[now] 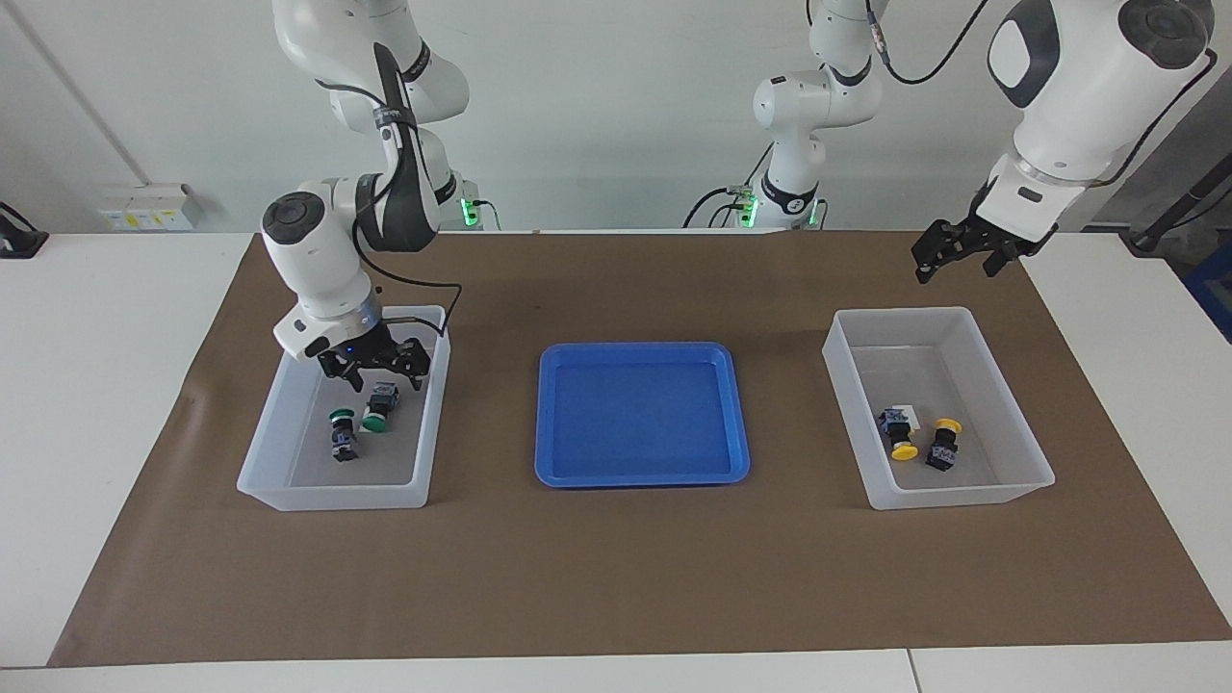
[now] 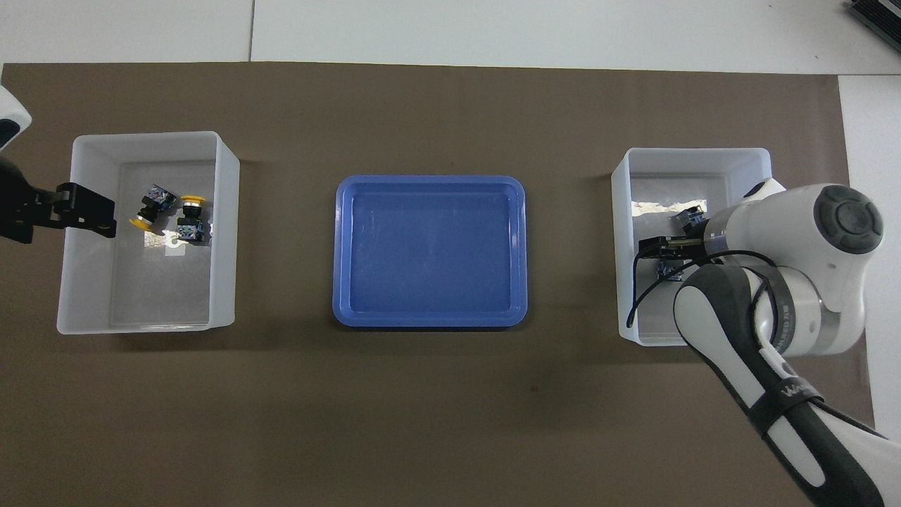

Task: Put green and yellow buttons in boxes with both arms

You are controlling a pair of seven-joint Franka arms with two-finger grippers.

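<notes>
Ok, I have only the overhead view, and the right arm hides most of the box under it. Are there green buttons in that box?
Observer: Yes, both green buttons lie on the floor of that box, side by side.
Operator: Does the right claw hold one of them?
Observer: No. The right claw is open and holds nothing; it hangs low in the box, just above them.
Operator: And the left claw, is it down inside its box?
Observer: No. The left claw hangs high in the air over the edge of the other box, not in it.
</notes>
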